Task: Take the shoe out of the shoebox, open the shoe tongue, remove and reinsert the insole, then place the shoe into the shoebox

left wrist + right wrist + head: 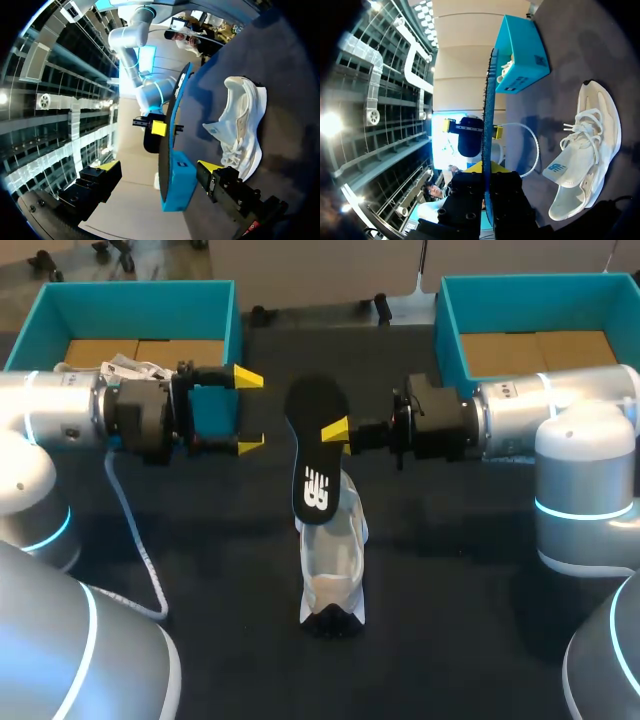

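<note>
1. While the insole is out of the shoe, the dark tabletop [230, 640] leaves open room on both sides of the shoe, between the two arms.
2. Two teal boxes stand at the far edge, the left shoebox [130, 300] behind the left arm and the right shoebox [520, 300] behind the right arm. Their upright walls are the edges to clear on the way back; something white already lies in the left one.
3. The white shoe [333, 560] rests on the tabletop in the middle, well apart from both boxes, its tongue pulled up and its mouth facing the insole. It looks light and soft in the upper, so it will likely slide or tip if pushed; a hold on the heel collar or the sole edge seems safest.
4. The black insole [318, 455] is held off the tabletop, its lower end just over the shoe's opening. It appears thin and floppy and will probably bend when fed in, so a second hold nearer the free end should help.
5. A white cord [133, 535] trails across the tabletop under the left arm, which could snag.
6. The right fingers [335, 428] are clenched on the insole's edge.
7. The left fingers [248, 377] are spread wide and empty, near the insole but not touching it.
</note>
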Motion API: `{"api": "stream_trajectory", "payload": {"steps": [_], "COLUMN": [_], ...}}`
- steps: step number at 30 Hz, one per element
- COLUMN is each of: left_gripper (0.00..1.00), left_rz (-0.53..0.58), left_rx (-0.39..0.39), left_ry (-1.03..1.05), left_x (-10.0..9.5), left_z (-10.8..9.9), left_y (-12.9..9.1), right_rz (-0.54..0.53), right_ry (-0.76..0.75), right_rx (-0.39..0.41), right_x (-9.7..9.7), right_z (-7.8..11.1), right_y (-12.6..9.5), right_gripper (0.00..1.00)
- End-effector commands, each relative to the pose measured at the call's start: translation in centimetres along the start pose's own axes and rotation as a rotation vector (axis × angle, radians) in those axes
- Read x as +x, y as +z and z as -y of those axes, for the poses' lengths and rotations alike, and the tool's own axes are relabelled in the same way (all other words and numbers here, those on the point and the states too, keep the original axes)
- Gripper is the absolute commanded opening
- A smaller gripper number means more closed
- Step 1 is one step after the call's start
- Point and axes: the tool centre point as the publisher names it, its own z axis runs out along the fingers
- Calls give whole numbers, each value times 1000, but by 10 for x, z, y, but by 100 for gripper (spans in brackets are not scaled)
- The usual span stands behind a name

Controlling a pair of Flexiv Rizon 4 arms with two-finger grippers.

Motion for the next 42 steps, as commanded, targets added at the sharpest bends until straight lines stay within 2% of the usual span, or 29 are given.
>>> {"api": "stream_trajectory", "payload": {"steps": [1, 5, 13, 20, 22, 27, 30, 33, 35, 42], "left_gripper": [100, 100, 100, 100, 100, 89, 75, 69, 62, 52], "left_rz": [3, 10, 8, 14, 16, 9, 0, -10, -16, -22], "left_rx": [-7, -36, -43, -57, -60, -59, -68, -73, -73, -73], "left_ry": [-10, -41, -53, -40, -39, -32, -19, -15, -17, -26], "left_x": [7, 14, 13, 8, 7, 5, 3, 3, 6, 10], "left_z": [1, 0, 3, 6, 5, 5, 4, 1, -1, -3], "left_y": [11, 19, 32, 33, 33, 35, 37, 40, 44, 54], "right_rz": [2, 2, 2, -96, -89, -85, -85, -85, -85, -85], "right_ry": [1, 1, 1, -35, -26, -11, -11, -11, -11, -11], "right_rx": [-1, -1, -1, -38, -39, -28, -28, -28, -28, -28], "right_x": [0, 0, 0, 2, 0, -2, -2, -2, -2, -2], "right_z": [0, 0, 0, 2, 2, 2, 2, 2, 2, 2], "right_y": [1, 1, 1, 2, 2, 4, 4, 4, 4, 4], "right_gripper": [0, 0, 0, 0, 0, 0, 0, 0, 0, 0]}}
